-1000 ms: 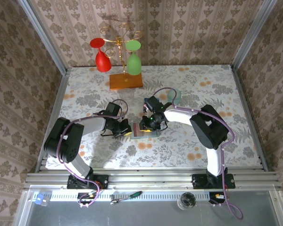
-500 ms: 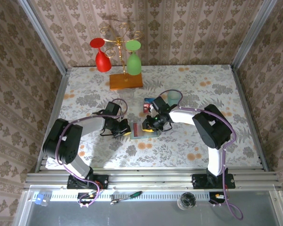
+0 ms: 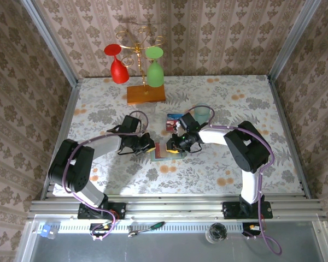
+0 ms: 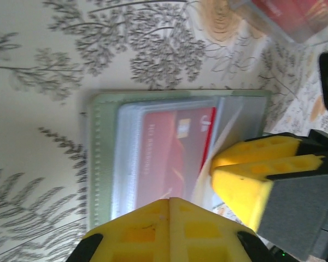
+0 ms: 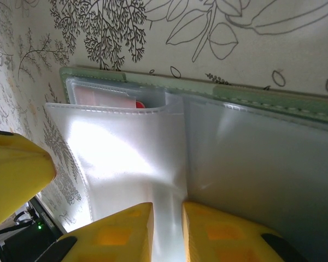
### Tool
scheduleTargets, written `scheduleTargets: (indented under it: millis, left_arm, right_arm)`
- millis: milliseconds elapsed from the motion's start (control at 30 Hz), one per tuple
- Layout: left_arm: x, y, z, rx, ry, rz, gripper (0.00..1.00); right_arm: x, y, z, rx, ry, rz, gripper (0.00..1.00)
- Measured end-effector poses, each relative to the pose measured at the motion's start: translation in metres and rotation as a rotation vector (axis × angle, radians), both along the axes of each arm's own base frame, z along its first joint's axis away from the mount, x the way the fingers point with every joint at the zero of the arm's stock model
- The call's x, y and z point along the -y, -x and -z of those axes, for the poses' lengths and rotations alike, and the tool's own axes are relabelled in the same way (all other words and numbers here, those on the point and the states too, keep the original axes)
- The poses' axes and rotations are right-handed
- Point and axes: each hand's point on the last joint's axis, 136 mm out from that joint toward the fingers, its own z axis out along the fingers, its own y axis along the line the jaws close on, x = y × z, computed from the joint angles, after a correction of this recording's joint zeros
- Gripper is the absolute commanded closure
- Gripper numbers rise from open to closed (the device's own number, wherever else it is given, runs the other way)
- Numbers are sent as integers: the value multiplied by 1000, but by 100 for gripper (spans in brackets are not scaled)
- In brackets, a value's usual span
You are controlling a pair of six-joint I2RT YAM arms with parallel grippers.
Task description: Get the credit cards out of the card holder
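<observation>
Left gripper (image 3: 148,147), 9 o'clock of card holder (image 3: 162,154): closed, lifting clear of it. Right gripper (image 3: 173,146), 3 o'clock: clamps clear leaf (image 5: 120,158), probably baring red card (image 4: 169,158).

Top view is bright, even and sharp right across the table (image 3: 279,120). The glass rack (image 3: 136,60) throws a faint shadow up the back wall (image 3: 208,33), so I think the light sits high on the near side. In the left wrist view, the left gripper (image 4: 169,203) at the lower edge is blurred. The card holder (image 4: 98,164) is soft, and the credit card (image 4: 169,158) print is unreadable. In the right wrist view, hard white glare sits centre-left on clear plastic. The right gripper (image 5: 167,210) along the bottom is out of focus, and the leaf print up top is crisp.
</observation>
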Motion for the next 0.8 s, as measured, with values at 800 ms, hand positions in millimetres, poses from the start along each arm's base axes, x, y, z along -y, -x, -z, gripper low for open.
scheduleTargets:
  millis: [800]
  left_arm:
    - [27,0,3,-28,86,14,78]
  right_arm:
    - [0,1,-1,5,-11,1,79]
